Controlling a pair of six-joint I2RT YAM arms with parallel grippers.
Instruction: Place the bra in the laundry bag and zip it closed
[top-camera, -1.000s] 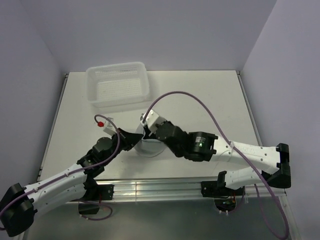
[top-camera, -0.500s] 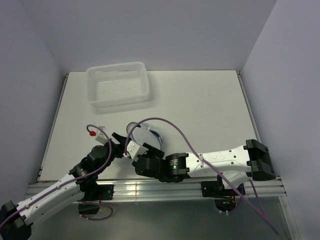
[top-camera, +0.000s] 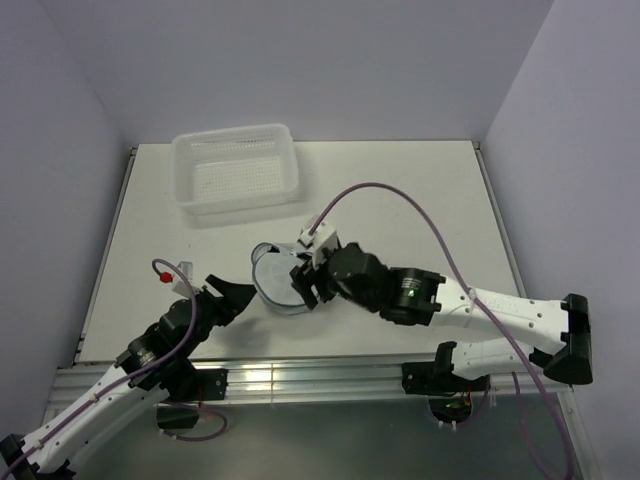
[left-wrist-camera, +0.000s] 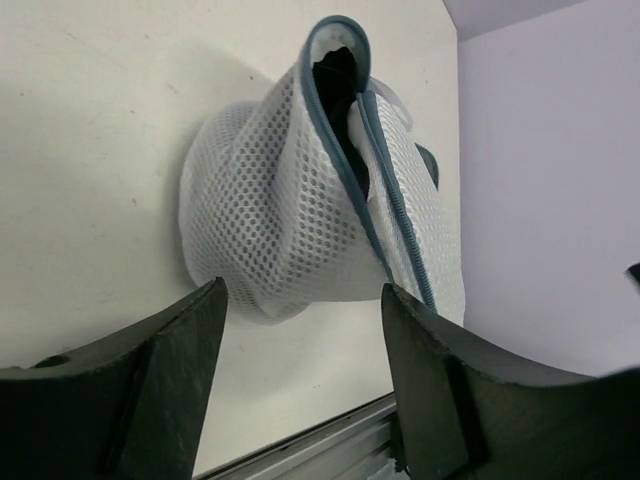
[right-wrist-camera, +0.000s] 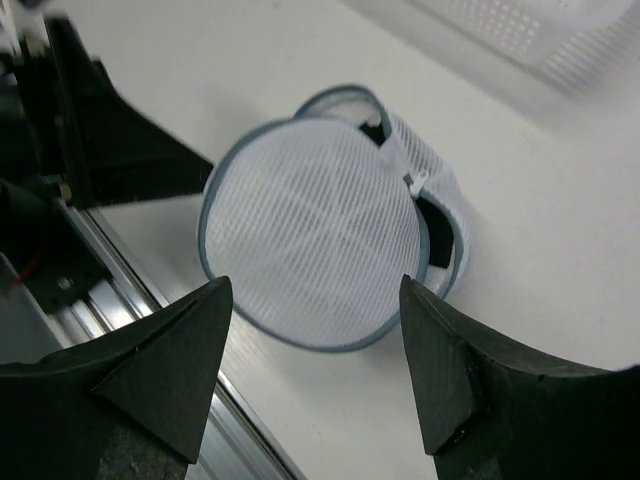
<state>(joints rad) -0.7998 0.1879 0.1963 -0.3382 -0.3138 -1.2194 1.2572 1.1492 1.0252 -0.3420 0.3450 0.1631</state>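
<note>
The laundry bag (top-camera: 272, 280), a round white mesh pouch with a blue-grey zipper rim, lies on the table near the front edge. Its zipper stands partly apart, and the black bra (left-wrist-camera: 338, 75) shows inside through the gap (right-wrist-camera: 436, 218). A white zipper pull (right-wrist-camera: 413, 183) sits on the rim. My left gripper (top-camera: 238, 297) is open just left of the bag (left-wrist-camera: 290, 210), apart from it. My right gripper (top-camera: 305, 288) hovers open over the bag's right side, with the mesh lid (right-wrist-camera: 310, 240) below its fingers and nothing held.
A white perforated plastic basket (top-camera: 238, 168) stands at the back left of the table. The metal rail of the table's front edge (right-wrist-camera: 190, 330) runs close beside the bag. Purple cables loop over both arms.
Both grippers went from shut to open and let go of the bag. The left arm drew back to the near left. The right arm swung low, then rose over the bag.
</note>
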